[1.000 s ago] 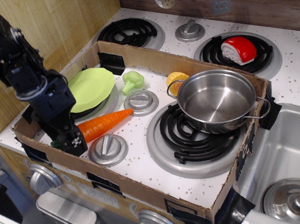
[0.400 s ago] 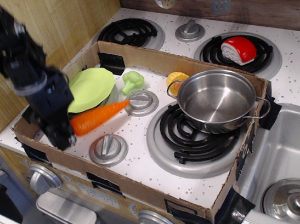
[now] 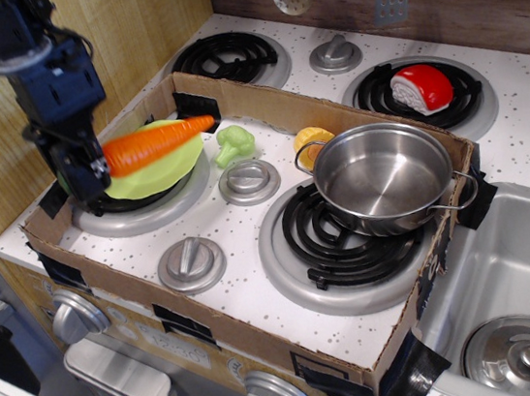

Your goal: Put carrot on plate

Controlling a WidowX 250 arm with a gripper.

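The gripper [image 3: 90, 170] is shut on the thick end of the orange carrot [image 3: 152, 142] and holds it in the air, pointing right, in front of the lime-green plate [image 3: 159, 169]. The plate rests on the front-left burner inside the cardboard tray, partly hidden behind the carrot and the gripper. The carrot's green top is hidden by the fingers.
A cardboard tray wall [image 3: 262, 101] rings the stove top. Inside are a steel pot [image 3: 382, 177] on the front-right burner, a green broccoli toy [image 3: 233, 143], a small orange-yellow toy [image 3: 311, 139] and grey knobs [image 3: 248, 181]. A red toy [image 3: 422, 87] sits on the back burner.
The gripper, holding the carrot, has lifted it off the stove top and raised it almost straight up.
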